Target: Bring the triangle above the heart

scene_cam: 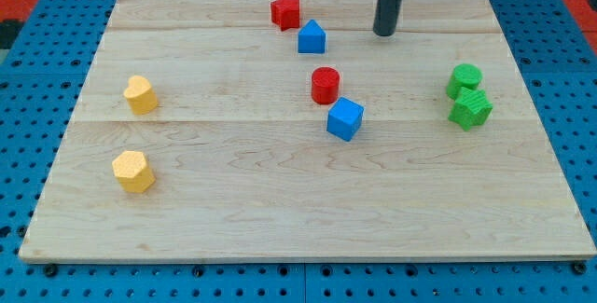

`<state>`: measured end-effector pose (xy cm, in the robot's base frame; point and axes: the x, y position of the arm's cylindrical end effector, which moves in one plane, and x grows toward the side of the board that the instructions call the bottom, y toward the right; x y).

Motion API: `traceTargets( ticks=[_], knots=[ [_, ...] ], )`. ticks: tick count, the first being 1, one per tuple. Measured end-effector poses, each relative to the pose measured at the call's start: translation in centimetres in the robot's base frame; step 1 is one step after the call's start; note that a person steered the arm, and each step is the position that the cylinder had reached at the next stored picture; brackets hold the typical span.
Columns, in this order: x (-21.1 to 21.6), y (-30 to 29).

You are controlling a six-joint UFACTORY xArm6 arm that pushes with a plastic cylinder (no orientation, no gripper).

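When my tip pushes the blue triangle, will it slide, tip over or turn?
The blue triangle looks squat with a flat base, so it will probably slide, not tip. Its slanted sides may let it turn off my tip. The red star sits close at its upper left and could get bumped.

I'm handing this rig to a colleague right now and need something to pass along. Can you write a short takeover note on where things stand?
My tip is near the view's top, right of the blue triangle and apart from it, touching no block.
The blue triangle sits just below and right of the red star, close to it.
The yellow heart is at the view's left, with another yellow block below it.
Done: nothing visible yet; the triangle is far right of the heart.
Left: push the triangle leftwards across the board to a spot above the heart, steering clear of the red star.
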<state>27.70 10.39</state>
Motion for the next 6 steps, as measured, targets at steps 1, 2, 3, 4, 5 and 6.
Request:
traceTargets(
  ticks=[1, 2, 3, 4, 5, 6],
  knots=[
    [0.2, -7.4],
    [2.2, -19.5],
    [3.9, -28.7],
    [3.1, -26.9],
    [2.1, -18.5],
    [2.7, -9.7]
  ],
)
